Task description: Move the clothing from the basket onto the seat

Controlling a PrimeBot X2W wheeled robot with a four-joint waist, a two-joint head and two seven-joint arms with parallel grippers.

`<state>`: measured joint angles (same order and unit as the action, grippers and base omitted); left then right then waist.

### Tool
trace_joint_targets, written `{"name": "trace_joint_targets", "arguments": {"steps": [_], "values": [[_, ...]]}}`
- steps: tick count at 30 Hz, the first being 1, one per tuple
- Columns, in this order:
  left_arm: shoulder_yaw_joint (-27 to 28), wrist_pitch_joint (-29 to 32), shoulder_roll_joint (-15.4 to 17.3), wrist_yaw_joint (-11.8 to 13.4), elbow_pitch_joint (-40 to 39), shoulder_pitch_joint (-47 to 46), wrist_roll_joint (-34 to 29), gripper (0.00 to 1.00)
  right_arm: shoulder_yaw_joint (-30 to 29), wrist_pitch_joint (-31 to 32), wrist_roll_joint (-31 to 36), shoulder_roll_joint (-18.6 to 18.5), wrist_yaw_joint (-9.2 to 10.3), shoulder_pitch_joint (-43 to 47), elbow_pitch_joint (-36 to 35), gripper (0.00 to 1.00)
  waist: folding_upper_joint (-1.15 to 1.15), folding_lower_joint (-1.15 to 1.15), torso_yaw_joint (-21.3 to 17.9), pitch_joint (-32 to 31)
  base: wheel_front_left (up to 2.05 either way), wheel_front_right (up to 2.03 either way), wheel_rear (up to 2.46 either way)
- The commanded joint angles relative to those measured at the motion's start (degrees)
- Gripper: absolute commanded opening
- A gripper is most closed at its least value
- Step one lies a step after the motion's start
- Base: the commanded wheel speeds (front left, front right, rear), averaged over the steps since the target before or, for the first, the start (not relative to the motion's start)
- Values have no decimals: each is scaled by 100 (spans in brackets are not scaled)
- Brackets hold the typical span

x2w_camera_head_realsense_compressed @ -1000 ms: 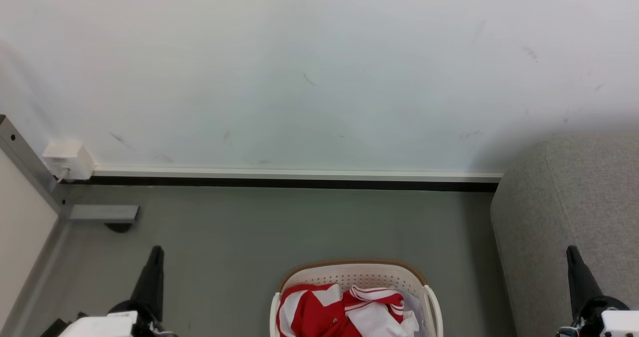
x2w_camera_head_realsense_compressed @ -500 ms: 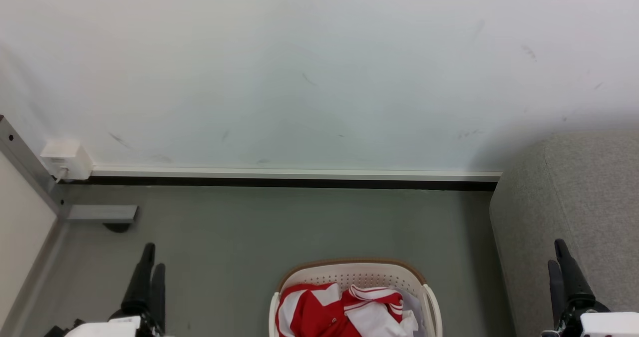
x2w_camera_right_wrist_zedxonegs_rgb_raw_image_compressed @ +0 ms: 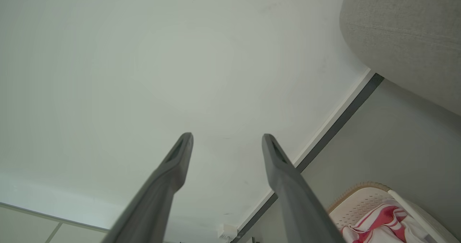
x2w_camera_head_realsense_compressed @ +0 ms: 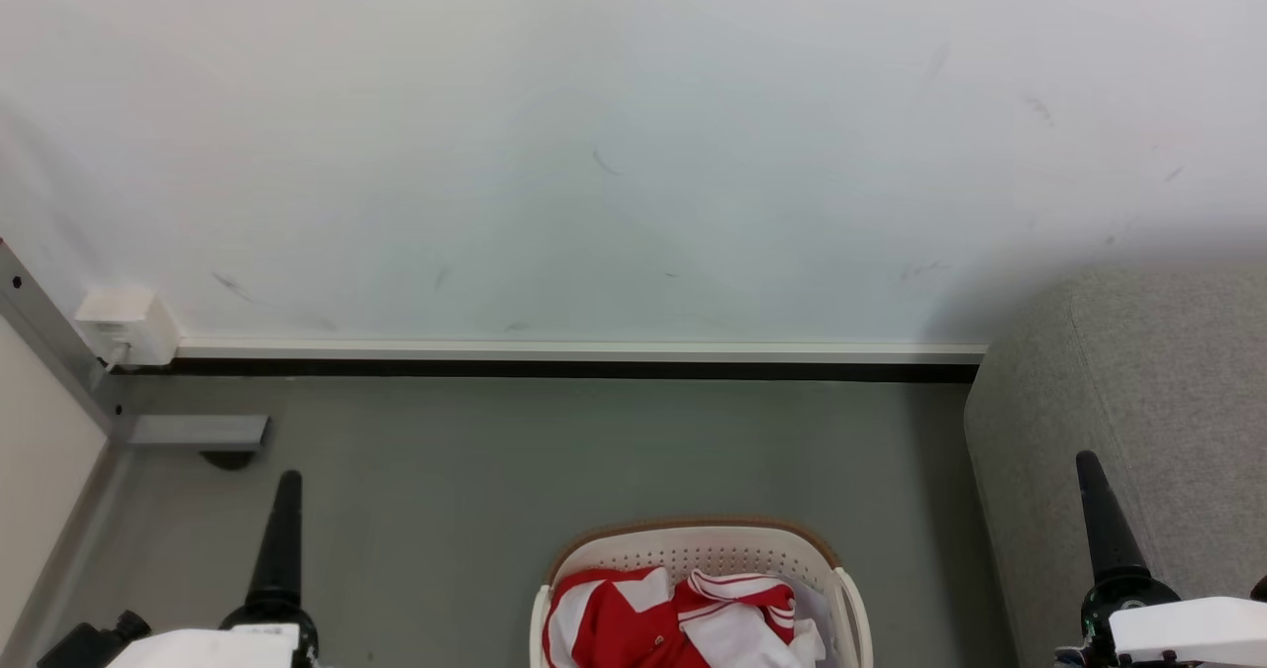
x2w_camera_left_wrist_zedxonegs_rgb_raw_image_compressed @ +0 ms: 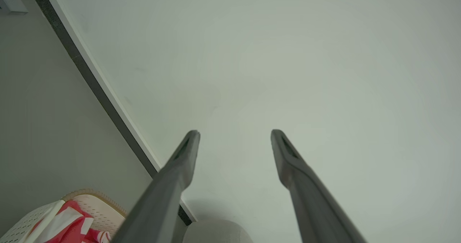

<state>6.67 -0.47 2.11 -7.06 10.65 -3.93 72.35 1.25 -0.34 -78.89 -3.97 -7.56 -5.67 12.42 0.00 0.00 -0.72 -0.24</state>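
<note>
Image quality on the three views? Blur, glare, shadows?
Head view: even, soft light, no glare, sharp; faint shadow on the white wall beside the light-grey fabric sofa. Left wrist view: left gripper blurs toward the bottom edge. Right wrist view: right gripper likewise.

The basket sits on the floor, in the middle. The clothing lies in it. The sofa stands to the right of the basket. The wall is behind them. The left gripper is left of the basket. The right gripper is on its right, by the sofa.
</note>
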Motion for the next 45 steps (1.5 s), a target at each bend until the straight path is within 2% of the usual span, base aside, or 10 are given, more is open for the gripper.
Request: {"name": "trace_joint_targets", "arguments": {"steps": [1, 6, 18, 30, 45], "values": [[23, -45, 48, -33, -119, -23, -232, 100, 44, -57, 223, -92, 3, -107, -135, 100, 0, 0, 1, -10, 0, 0, 0], [-2, -156, 51, -7, -194, 9, -839, 100, 193, -168, 908, -155, 4, -67, -153, 100, 0, 0, -6, -43, 0, 0, 0], [-138, -395, 60, 226, -410, 136, -2559, 100, 433, -411, 2391, -249, 5, -104, -61, 100, 0, 0, -26, -65, 0, 0, 0], [-259, -617, 69, 405, -510, 214, -3570, 100, 563, -626, 3340, -213, 6, -119, 47, 100, 0, 0, -64, -79, 0, 0, 0], [-225, -850, 78, 530, -530, 254, -4442, 100, 584, -864, 4178, -189, 8, -80, -32, 100, 0, 0, -99, -87, 0, 0, 0]]}}
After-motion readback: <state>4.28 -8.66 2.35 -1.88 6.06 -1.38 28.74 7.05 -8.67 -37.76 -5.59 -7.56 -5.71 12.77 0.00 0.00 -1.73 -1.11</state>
